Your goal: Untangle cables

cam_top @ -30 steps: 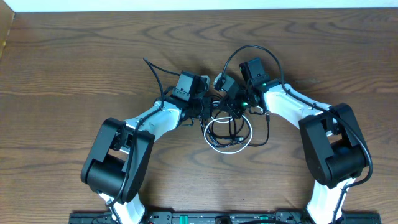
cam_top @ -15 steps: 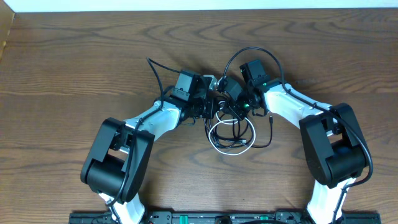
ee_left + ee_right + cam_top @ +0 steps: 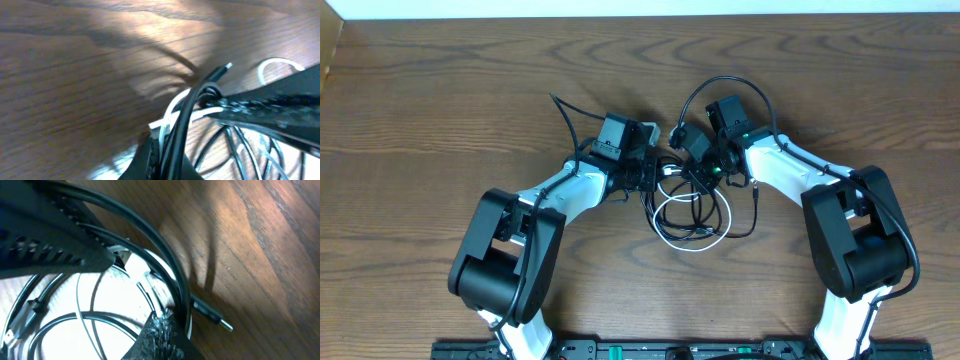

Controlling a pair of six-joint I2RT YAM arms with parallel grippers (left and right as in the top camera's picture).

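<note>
The cables lie in one small bundle on the wooden table: a white cable (image 3: 692, 243) and a black cable (image 3: 756, 205) hang in loops below both grippers. My left gripper (image 3: 658, 171) is shut on black and white strands (image 3: 186, 107) that run up between its fingers (image 3: 167, 167). Just to its right, almost tip to tip, my right gripper (image 3: 682, 170) is shut on the same bundle. In the right wrist view the strands (image 3: 165, 255) enter its closed tips (image 3: 162, 330). A black plug end (image 3: 215, 317) sticks out free to one side.
Thick black arm wires (image 3: 565, 112) arch above the right wrist (image 3: 720, 85) and beside the left wrist. The arm bases (image 3: 640, 350) stand at the front edge. A white strip (image 3: 640, 8) runs along the table's far edge.
My right gripper's jaws have closed on the bundle. The hanging loops shifted slightly; both grippers stay close together.
</note>
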